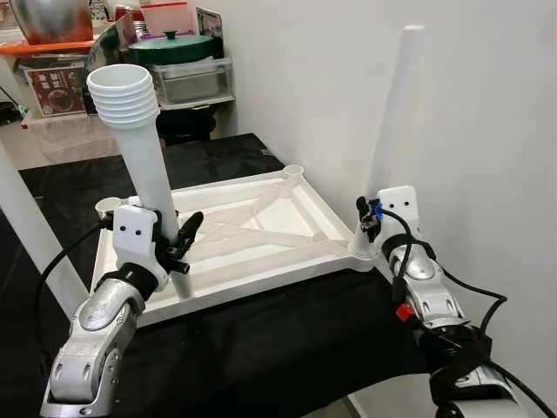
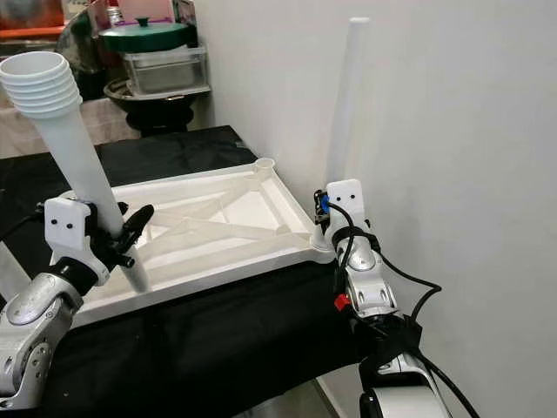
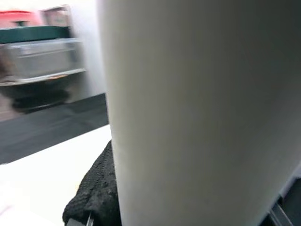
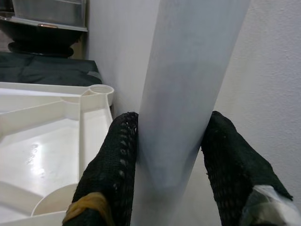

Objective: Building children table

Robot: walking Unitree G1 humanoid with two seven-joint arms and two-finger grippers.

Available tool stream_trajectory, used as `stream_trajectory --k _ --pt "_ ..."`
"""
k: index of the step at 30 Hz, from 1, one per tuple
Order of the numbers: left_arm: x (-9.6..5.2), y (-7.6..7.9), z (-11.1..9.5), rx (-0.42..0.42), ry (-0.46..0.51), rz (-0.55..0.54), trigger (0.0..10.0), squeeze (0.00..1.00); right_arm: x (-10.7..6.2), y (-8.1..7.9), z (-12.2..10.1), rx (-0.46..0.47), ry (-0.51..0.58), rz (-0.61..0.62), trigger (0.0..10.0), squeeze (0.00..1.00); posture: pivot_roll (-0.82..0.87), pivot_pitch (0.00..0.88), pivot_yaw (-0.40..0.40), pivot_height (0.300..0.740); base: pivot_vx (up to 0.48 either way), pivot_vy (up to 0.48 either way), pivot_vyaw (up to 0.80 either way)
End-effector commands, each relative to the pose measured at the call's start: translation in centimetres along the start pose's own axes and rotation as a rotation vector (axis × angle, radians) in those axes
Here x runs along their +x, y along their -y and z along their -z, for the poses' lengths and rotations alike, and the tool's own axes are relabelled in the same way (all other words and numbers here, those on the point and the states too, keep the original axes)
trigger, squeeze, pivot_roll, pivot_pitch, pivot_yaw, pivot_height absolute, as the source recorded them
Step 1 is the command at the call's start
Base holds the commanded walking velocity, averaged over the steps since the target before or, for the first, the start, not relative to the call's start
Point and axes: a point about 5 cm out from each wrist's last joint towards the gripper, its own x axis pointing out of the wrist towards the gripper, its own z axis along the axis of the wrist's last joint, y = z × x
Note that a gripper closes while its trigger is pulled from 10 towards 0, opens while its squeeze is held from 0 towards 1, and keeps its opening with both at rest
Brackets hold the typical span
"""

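Note:
A white plastic table top [image 1: 261,235] lies upside down on a black cloth, its ribbed underside up, with round sockets at the corners. My left gripper [image 1: 178,244] is shut on a white table leg [image 1: 144,165], held tilted over the near left part of the top, threaded end [image 1: 124,91] upward. My right gripper [image 1: 370,218] is shut on a second white leg [image 1: 393,131], which stands upright in the near right corner socket [image 1: 361,252] beside the wall. In the right wrist view both black fingers [image 4: 117,155] press this leg [image 4: 188,94].
A white wall [image 1: 470,131] runs close along the right of the top. Another white leg [image 1: 30,235] stands at the left edge. Behind, a shelf holds a green-lidded pot [image 1: 170,48] and a clear container [image 1: 191,78]. The far corner socket [image 1: 293,171] is open.

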Motion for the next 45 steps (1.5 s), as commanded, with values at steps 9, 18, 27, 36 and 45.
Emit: stream_trajectory --k 9,18,27,36,45 --pt "-1.2 6.2 2.4 -0.139 -0.202 0.446 10.0 0.00 0.5 -1.0 0.3 -0.018 -0.006 -0.058 0.0 0.00 0.05 0.000 -0.021 0.740 0.000 0.000 0.00" --pt "-1.0 10.3 0.2 -0.337 -0.154 0.718 10.0 0.00 0.6 -2.3 0.1 -0.002 0.025 -0.137 0.0 0.00 0.05 0.000 -0.017 0.740 0.000 0.000 0.00" --pt "0.4 12.5 -0.2 -0.394 -0.125 0.783 10.0 0.00 1.0 -4.1 -0.7 0.010 0.054 -0.209 0.0 0.00 0.03 0.000 -0.015 0.740 0.000 0.000 0.00" --pt "1.6 13.3 -0.2 -0.351 -0.130 0.758 10.0 0.00 1.7 -5.9 -2.1 0.032 0.070 -0.256 10.0 0.00 0.03 0.000 -0.017 0.740 0.000 0.000 0.00" --pt "2.1 11.7 0.8 -0.263 -0.153 0.634 10.0 0.00 0.7 -5.1 -2.8 0.067 0.173 -0.305 10.0 1.00 0.02 0.000 -0.014 0.740 0.000 0.000 0.00"
